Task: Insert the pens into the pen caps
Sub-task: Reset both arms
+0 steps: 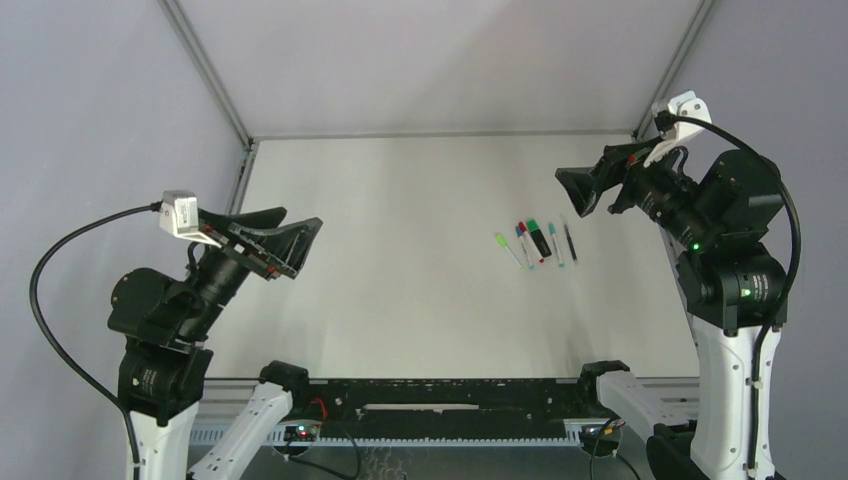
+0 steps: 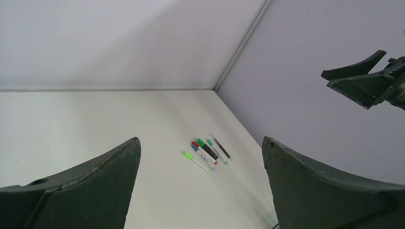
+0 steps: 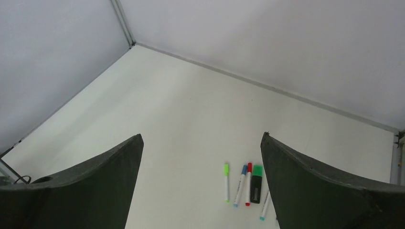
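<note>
Both hands, left hand (image 1: 300, 240) and right hand (image 1: 580, 190), hang wide open and empty above the bench (image 1: 400, 260), the pens (image 1: 537, 242) lying below the right hand, seemingly capped.

The white desk (image 1: 400, 260) carries a tight row of capped pens on its right side: a light-green-capped marker (image 1: 507, 249), blue (image 1: 523, 246), red (image 1: 529, 240), a black highlighter with a green cap (image 1: 539, 240), teal (image 1: 555, 243), and a slim black pen (image 1: 570, 242).
</note>
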Robot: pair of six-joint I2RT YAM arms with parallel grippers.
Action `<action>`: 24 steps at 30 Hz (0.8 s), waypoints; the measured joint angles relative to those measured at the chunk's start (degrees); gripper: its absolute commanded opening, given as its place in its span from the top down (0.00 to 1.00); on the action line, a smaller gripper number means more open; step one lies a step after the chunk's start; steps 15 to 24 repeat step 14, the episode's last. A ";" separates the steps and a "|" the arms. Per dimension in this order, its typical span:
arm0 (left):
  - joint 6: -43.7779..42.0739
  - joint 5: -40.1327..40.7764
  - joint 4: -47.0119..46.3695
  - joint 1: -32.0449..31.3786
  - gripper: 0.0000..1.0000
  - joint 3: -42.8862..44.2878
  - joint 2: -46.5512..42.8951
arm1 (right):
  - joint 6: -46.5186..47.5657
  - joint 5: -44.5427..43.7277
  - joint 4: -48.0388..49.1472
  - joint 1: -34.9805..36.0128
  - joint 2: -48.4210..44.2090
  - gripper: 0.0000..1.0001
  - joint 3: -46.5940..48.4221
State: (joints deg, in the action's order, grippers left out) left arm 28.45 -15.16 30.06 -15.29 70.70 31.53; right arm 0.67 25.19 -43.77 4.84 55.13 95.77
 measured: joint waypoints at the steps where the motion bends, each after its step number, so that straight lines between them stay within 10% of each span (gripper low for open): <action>1: 0.00 -0.20 0.04 0.00 0.00 0.00 0.00 | 0.26 0.02 -0.42 0.00 -0.11 0.00 0.00; 24: -0.46 -1.16 0.02 0.00 0.00 -2.82 -0.13 | 2.10 0.61 -1.79 0.00 -0.50 0.00 -0.33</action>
